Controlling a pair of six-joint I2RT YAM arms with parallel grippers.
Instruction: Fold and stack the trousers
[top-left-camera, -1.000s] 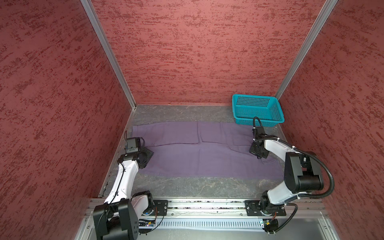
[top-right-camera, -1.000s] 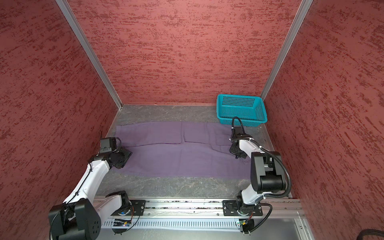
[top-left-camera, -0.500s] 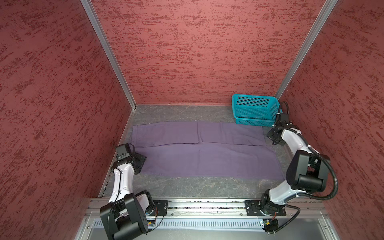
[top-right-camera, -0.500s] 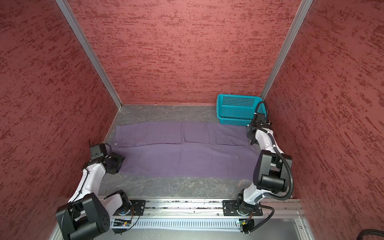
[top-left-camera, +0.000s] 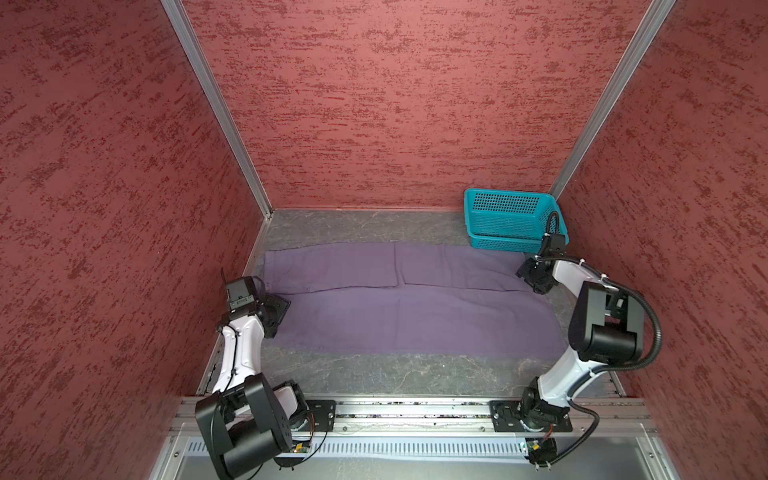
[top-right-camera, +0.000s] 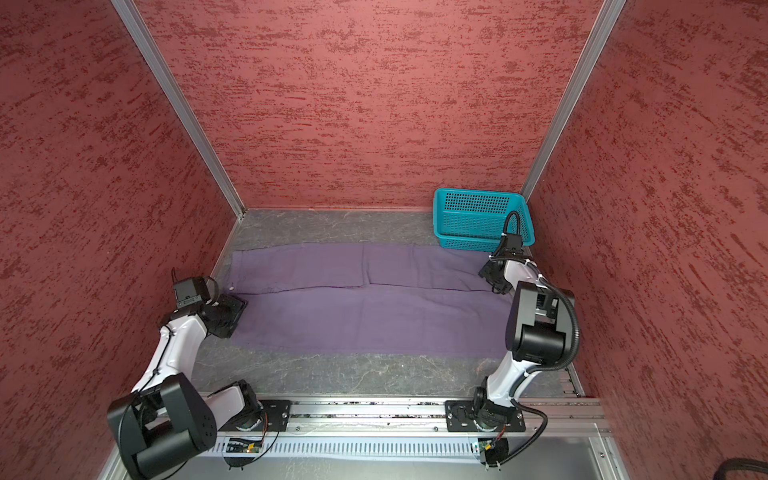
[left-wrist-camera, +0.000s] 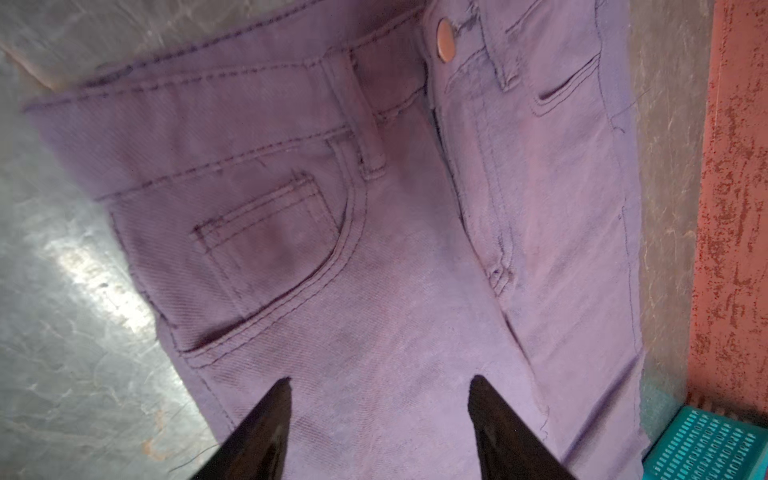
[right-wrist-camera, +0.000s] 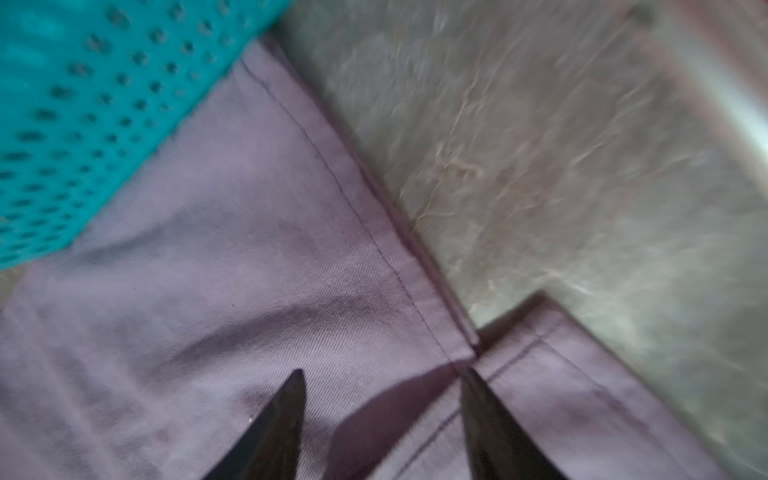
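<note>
The lavender-grey trousers (top-left-camera: 395, 303) (top-right-camera: 365, 309) lie flat across the grey floor, waistband to the left and leg hems to the right, the two legs side by side. My left gripper (top-left-camera: 277, 309) (top-right-camera: 227, 312) is at the waist end. In the left wrist view it (left-wrist-camera: 380, 382) stands open over the cloth just below the front pocket (left-wrist-camera: 266, 249), with the button (left-wrist-camera: 445, 39) further off. My right gripper (top-left-camera: 534, 279) (top-right-camera: 493, 279) (right-wrist-camera: 382, 374) is open above the spot where the two leg hems (right-wrist-camera: 415, 291) meet. Nothing is held.
A teal perforated basket (top-left-camera: 511, 218) (top-right-camera: 478, 218) (right-wrist-camera: 83, 104) (left-wrist-camera: 706, 449) stands in the back right corner, its front edge on the far leg's end. Red walls close in on three sides. A metal rail (top-left-camera: 415, 411) runs along the front.
The right gripper drew the far leg's end rightwards until it lay straight, then opened and let it go. The left gripper slid back off the waist, returned to it and opened wider.
</note>
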